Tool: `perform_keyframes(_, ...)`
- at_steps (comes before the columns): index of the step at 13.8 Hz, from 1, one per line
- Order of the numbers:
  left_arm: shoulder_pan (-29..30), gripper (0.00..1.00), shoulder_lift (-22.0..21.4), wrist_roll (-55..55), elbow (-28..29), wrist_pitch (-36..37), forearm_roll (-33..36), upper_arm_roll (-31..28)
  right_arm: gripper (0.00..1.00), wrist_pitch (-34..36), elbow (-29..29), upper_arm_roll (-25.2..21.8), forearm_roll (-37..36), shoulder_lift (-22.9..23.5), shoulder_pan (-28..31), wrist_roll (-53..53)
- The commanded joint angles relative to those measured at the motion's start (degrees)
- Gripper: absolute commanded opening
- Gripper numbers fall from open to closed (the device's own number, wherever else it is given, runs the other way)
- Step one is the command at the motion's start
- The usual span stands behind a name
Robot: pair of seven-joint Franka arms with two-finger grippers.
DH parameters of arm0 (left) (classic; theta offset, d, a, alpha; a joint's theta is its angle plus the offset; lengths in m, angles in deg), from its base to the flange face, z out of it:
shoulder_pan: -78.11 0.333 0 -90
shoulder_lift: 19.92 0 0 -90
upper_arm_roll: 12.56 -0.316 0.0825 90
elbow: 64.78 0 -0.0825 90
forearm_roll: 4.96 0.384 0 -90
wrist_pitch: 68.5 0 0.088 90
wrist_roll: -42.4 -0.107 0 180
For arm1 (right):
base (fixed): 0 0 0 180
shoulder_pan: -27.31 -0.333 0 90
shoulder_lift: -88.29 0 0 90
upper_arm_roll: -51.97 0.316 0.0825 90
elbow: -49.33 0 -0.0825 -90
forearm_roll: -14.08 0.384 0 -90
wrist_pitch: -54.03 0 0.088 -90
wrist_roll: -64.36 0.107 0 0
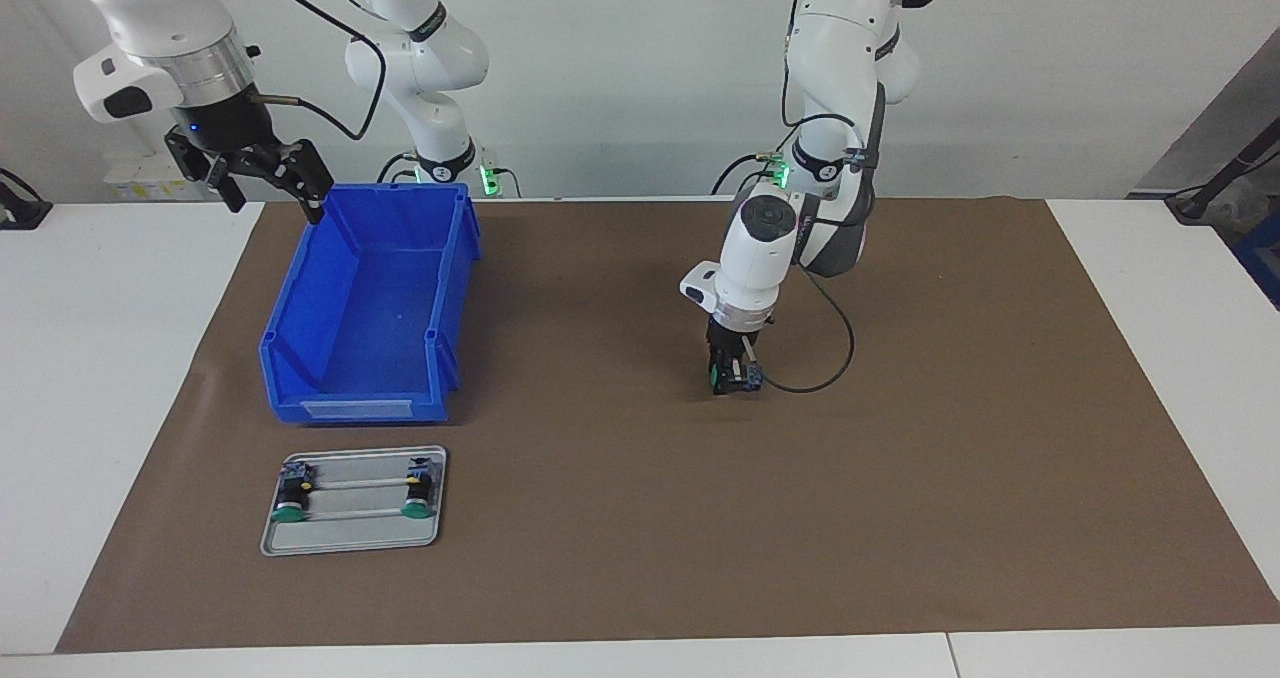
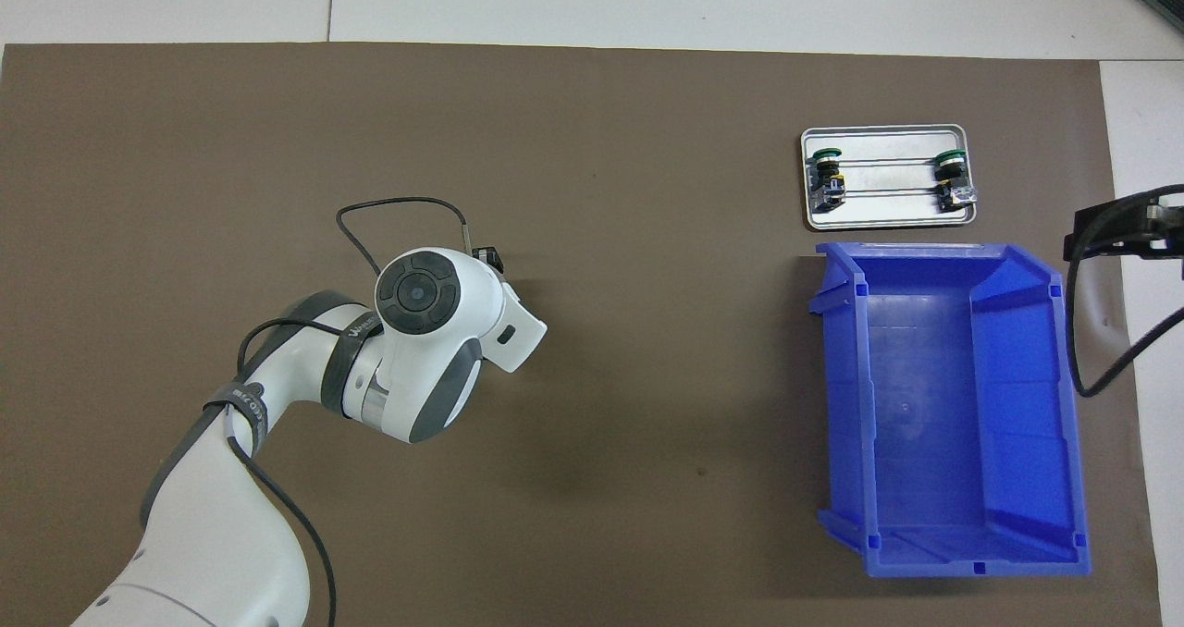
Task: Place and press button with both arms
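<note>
My left gripper point(image 1: 733, 378) is low over the middle of the brown mat and is shut on a button point(image 1: 750, 379). The button lies sideways at the mat's surface, green cap toward the right arm's end. In the overhead view the left wrist point(image 2: 421, 294) hides this gripper and the button. Two more buttons point(image 1: 292, 493) point(image 1: 418, 490) lie in a metal tray point(image 1: 350, 530); the overhead view also shows these buttons point(image 2: 826, 174) point(image 2: 953, 178). My right gripper point(image 1: 265, 173) is open and empty, raised by the blue bin's corner that is nearest the robots.
An empty blue bin point(image 1: 290, 298) stands at the right arm's end of the mat, nearer to the robots than the tray. It also shows in the overhead view point(image 2: 1022, 350). A black cable point(image 1: 835, 358) loops beside the left gripper.
</note>
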Motion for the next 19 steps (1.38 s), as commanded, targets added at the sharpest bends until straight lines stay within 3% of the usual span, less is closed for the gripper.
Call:
perform_keyframes(1,-0.3,0.21,-0.1,-2.0,1.1,-1.7,-0.6,-1.0,1.0,-1.5,-1.3,0.3,0.3,-0.8,0.4,-0.9)
perform_keyframes(8,4.2,0.12,-0.6,-3.4,-1.9,-1.4,-1.8,0.3,1.0,-2.3,-1.5,0.3,0.3,-0.8,0.7,-1.0)
perform_keyframes(10,5.1,0.1,-0.8,-7.4,-2.4,-1.2,-10.9,0.7,1.0,-2.2,-1.5,0.3,0.3,-0.8,0.7,-1.0)
perform_keyframes(14,6.8,0.08,-0.9,-26.9,-5.3,2.8,-37.3,0.2,1.0,-2.3,-1.5,0.3,0.3,-0.8,0.7,-1.0)
perform_keyframes(19,13.6,0.05,-1.0,-40.0,-8.2,11.2,-54.2,0.5,1.0,-2.2,-1.5,0.3,0.3,-0.8,0.8,-1.0)
